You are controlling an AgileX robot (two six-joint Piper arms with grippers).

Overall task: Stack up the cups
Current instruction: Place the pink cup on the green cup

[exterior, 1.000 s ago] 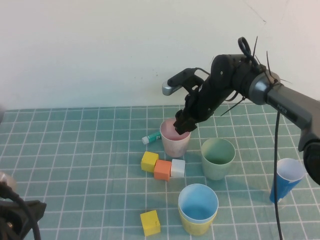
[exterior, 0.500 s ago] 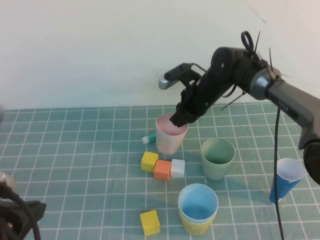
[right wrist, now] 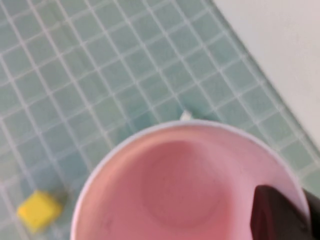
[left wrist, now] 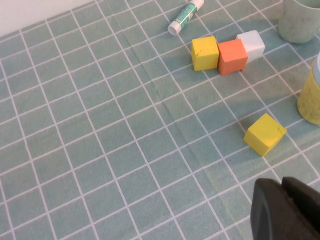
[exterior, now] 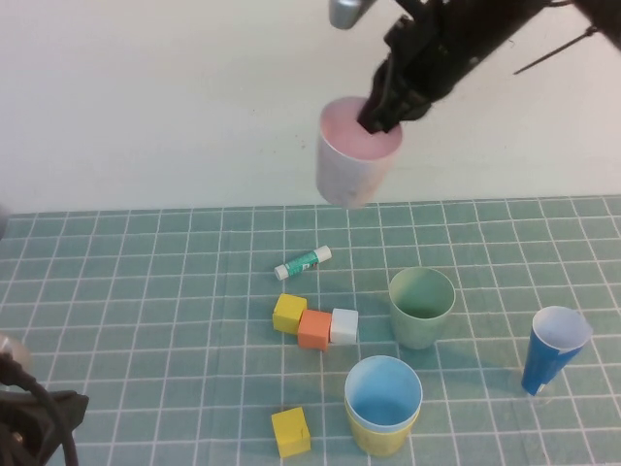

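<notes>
The right gripper [exterior: 381,115] is clamped on the rim of the pink cup [exterior: 355,165], one finger inside the mouth, and holds it high in the air, well above the pale green cup [exterior: 421,307] and off toward that cup's far left. From the right wrist view the pink cup [right wrist: 185,185] fills the frame, its inside bare, with a dark finger [right wrist: 277,212] at its rim. The pale green cup stands upright on the green grid mat [exterior: 146,291]. In front of it, toward the robot, the light blue cup [exterior: 384,393] sits nested inside the yellow cup [exterior: 376,437]. Just left of the green cup lie a yellow block [exterior: 289,313], an orange block [exterior: 315,329] and a white block [exterior: 343,325] touching in a row, with a small tube [exterior: 303,262] beyond them and another yellow block [exterior: 291,431] left of the stacked pair. To the green cup's right a dark blue cup [exterior: 553,349] stands tilted. The left gripper [exterior: 34,427] is held high, far to the green cup's left at the mat's near edge; its jaws are together, with nothing between them.
</notes>
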